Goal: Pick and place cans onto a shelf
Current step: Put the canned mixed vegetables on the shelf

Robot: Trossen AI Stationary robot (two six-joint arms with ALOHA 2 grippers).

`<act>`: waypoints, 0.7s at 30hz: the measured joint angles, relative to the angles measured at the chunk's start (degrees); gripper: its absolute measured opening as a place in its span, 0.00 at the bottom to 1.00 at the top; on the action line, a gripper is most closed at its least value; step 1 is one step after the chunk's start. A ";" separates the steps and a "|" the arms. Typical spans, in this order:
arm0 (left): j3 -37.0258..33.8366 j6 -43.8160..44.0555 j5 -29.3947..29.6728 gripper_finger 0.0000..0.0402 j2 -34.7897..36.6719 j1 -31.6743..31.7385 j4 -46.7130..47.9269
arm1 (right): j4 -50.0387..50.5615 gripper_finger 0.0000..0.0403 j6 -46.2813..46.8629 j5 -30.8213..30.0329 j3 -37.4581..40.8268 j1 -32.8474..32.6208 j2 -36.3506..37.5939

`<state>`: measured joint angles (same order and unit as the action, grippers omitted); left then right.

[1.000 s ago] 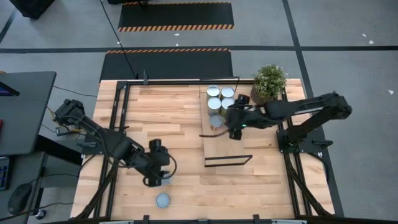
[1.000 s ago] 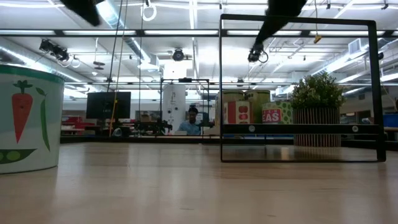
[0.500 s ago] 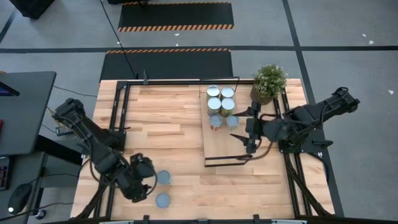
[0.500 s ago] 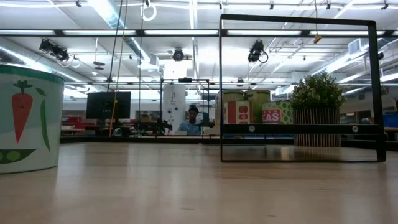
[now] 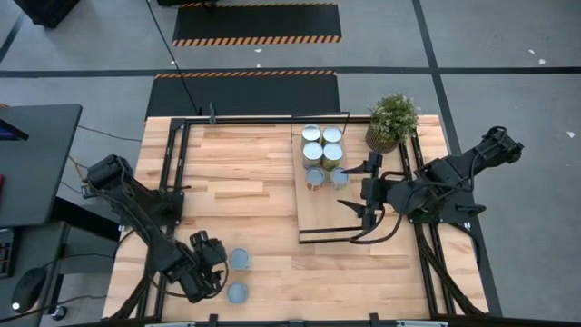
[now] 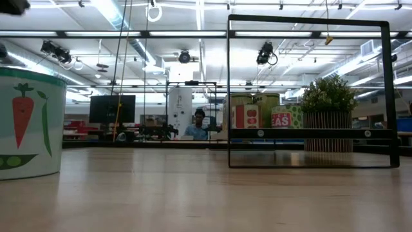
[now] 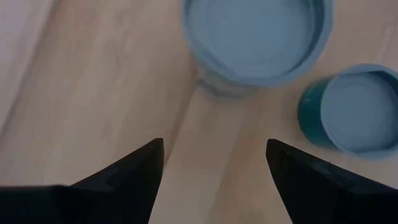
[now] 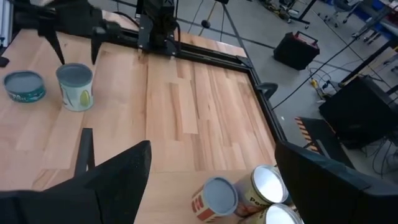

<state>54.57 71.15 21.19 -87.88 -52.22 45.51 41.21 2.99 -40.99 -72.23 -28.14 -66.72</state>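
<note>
Two cans stand on the table near its front left: a taller one (image 5: 239, 259) (image 7: 255, 37) and a low teal one (image 5: 237, 292) (image 7: 357, 109). My left gripper (image 5: 209, 275) (image 7: 214, 158) hangs open just left of them, pointing down, with only bare wood between its fingers. Several cans (image 5: 322, 153) (image 8: 214, 196) stand upright in a cluster at the far end of the shelf (image 5: 327, 213), a light board with a black wire frame. My right gripper (image 5: 350, 220) (image 8: 211, 171) hovers open over the shelf's near part, holding nothing.
A potted plant (image 5: 392, 120) stands at the far right, beside the shelf. In the low view one can with a carrot label (image 6: 26, 122) sits close at the left, and the wire frame (image 6: 309, 19) rises on the right. Bare wood (image 5: 236, 173) lies between the arms.
My left gripper has sunk and swung from above the taller can toward the table's near left corner, rolling as it went. My right gripper has drawn back from the can cluster toward the shelf's near end and risen, uncovering a can that stands on the shelf.
</note>
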 joint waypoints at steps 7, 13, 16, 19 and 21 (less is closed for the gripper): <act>-3.26 -7.02 3.23 0.72 -3.99 1.46 -14.42 | 0.02 0.87 0.50 0.03 0.00 0.00 -0.02; -3.26 -12.24 7.97 0.72 -6.05 3.67 -18.64 | 0.04 0.87 0.93 0.04 0.00 0.02 -0.02; -3.28 -12.56 8.81 0.72 -7.12 4.80 -20.04 | 0.04 0.87 0.96 0.07 0.00 0.00 -0.02; -3.28 -14.49 8.79 0.72 -8.71 5.72 -23.81 | 0.04 0.87 0.96 0.07 0.00 0.00 -0.02; -3.30 -15.61 8.71 0.73 -9.72 6.47 -26.48 | 0.04 0.87 0.96 0.07 0.00 0.00 -0.02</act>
<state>51.27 55.54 29.90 -97.60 -45.75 19.03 41.25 3.95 -40.93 -72.23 -28.14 -66.74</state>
